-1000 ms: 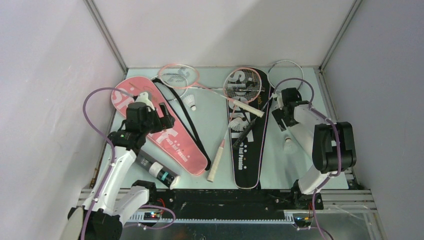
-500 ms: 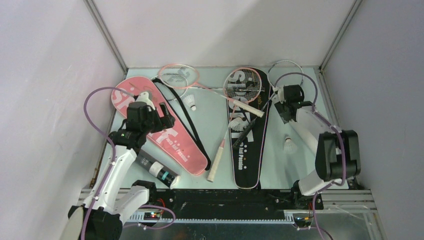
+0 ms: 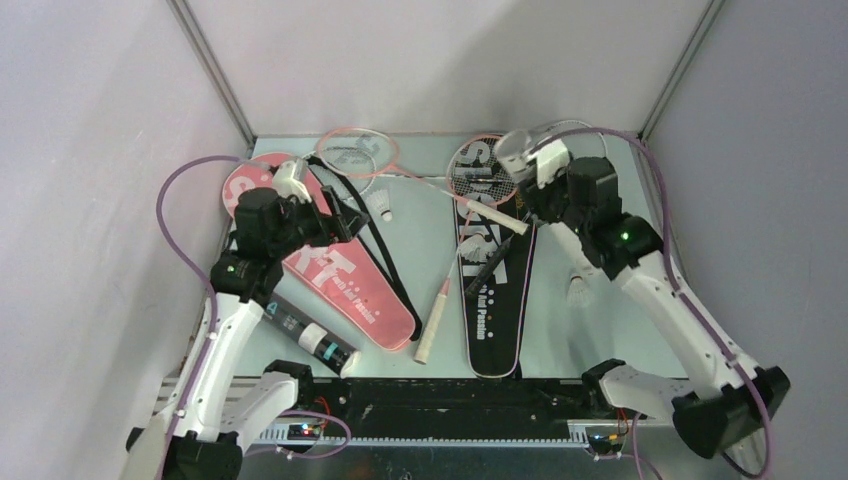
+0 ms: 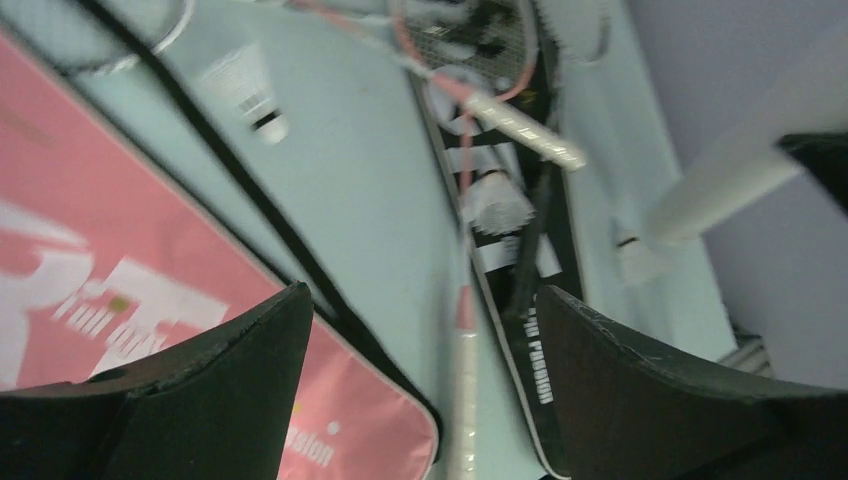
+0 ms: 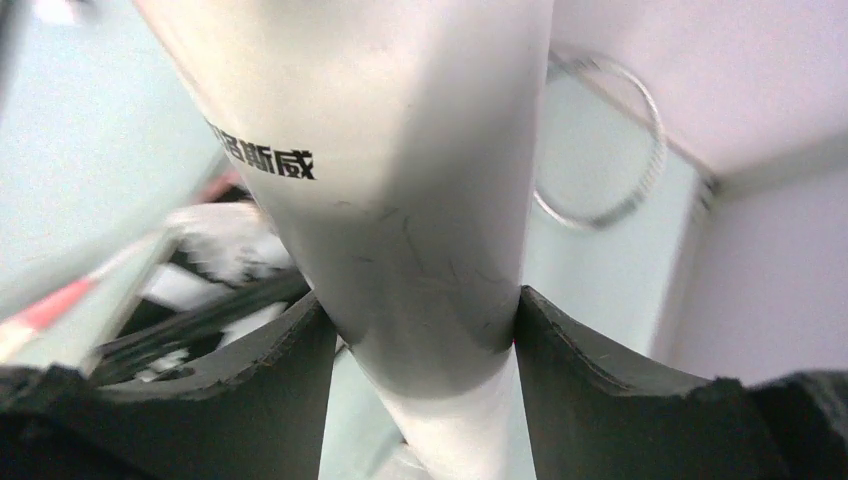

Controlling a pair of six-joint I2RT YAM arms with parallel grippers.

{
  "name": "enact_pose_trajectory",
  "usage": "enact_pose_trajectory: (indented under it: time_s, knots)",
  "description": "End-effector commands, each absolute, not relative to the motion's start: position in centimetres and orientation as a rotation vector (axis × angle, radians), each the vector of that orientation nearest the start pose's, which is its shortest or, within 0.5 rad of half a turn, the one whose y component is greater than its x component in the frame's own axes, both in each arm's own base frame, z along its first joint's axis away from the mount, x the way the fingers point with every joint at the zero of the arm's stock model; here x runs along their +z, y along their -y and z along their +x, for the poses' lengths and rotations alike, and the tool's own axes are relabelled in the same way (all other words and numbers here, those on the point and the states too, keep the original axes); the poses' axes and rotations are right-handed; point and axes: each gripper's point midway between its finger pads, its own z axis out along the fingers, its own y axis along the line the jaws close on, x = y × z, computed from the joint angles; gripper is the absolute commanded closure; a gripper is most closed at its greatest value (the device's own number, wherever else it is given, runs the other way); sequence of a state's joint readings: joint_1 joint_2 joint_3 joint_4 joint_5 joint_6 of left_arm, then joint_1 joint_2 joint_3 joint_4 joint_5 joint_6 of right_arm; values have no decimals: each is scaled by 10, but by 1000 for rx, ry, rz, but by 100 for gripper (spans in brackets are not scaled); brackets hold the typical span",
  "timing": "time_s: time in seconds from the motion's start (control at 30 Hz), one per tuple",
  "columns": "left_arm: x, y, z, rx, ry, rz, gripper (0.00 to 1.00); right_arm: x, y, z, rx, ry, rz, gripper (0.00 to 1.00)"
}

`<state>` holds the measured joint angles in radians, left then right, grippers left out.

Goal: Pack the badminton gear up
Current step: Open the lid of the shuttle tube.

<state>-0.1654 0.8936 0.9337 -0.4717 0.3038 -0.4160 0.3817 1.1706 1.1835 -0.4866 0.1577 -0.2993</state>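
While the left gripper (image 3: 335, 218) hangs spread wide over the pink cover (image 3: 330, 280), with 1 black tube (image 3: 312, 338) lying just beside it, the right gripper (image 5: 418, 330) pinches a white tube (image 5: 400, 200), held up over the black cover's (image 3: 492, 300) far end.

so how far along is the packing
Done: nothing; rackets and shuttlecocks lie loose, pink cover and black cover lie flat. In hand: right gripper clamps the white tube; left gripper open above the pink cover. Left: everything, black tube included.

Shuttlecock (image 4: 245, 85) blurred; white tube (image 5: 400, 200) cut off top, bottom (one end seen from above).
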Motion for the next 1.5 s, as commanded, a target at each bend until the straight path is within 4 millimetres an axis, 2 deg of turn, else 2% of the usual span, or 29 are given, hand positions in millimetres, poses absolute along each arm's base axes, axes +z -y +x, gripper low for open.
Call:
enact_pose_trajectory:
  time_s: [0.0,0.03,0.13,0.27,0.37,0.53,0.6,0.73,0.87,1.2,1.33,1.47]
  knots:
    - [343,151,263,-888,-1825,125,12,317,-175,306,198,-1712,-813,47]
    - [349,154,261,-918,-1820,116,13,323,-190,295,222,-1639,-878,47]
    - [385,168,249,-1057,-1747,139,14,329,-214,275,229,-1517,-989,48]
    - [416,185,234,-1204,-1654,189,15,335,-219,269,152,-1454,-1047,49]
    - [422,202,223,-1270,-1646,292,17,335,-222,264,111,-1414,-1097,50]
    - [415,228,209,-1300,-1681,419,21,337,-227,258,64,-1378,-1119,50]
    - [409,237,210,-1275,-1704,444,23,336,-228,256,59,-1378,-1129,50]
    - [392,248,225,-1243,-1782,416,31,332,-230,252,77,-1382,-1148,50]
    - [382,253,236,-1231,-1830,386,37,330,-231,249,86,-1384,-1161,50]
    - [367,267,245,-1238,-1880,384,45,324,-235,251,85,-1379,-1166,50]
    - [361,272,244,-1234,-1897,397,55,321,-237,252,88,-1386,-1174,50]
    - [359,272,244,-1224,-1913,394,72,317,-236,253,79,-1389,-1173,50]
